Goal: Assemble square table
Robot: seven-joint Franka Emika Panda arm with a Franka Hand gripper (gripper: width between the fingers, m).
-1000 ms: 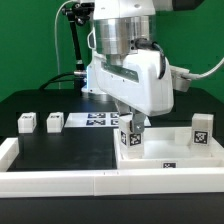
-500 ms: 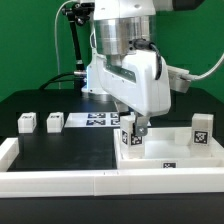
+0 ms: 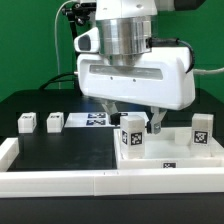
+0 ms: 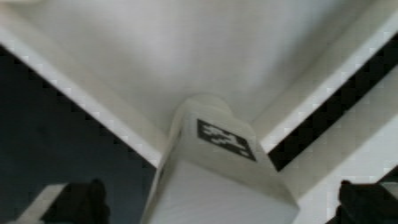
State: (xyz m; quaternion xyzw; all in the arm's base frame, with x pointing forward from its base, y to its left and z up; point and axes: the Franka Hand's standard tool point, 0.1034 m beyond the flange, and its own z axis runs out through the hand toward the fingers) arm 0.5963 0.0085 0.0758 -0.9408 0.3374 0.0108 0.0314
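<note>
Open and empty, the gripper (image 3: pixel 138 121) straddles a tagged leg (image 3: pixel 131 136) on the square top (image 3: pixel 165 158). Two spare legs (image 3: pixel 54 122) lie mid-left.

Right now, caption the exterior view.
Open gripper straddles an upright leg on the square top; two loose legs lie aside.

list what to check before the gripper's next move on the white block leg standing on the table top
1. Short white tagged block leg between the gripper fingers: ok.
2. Gripper open: ok, both fingers apart from the leg in the wrist view.
3. Leg upright on the large white plastic square table top: ok.
4. Leg seated in its corner socket: cannot tell.
5. Two loose white block legs clear of the arm, at the exterior view's left: ok.
</note>
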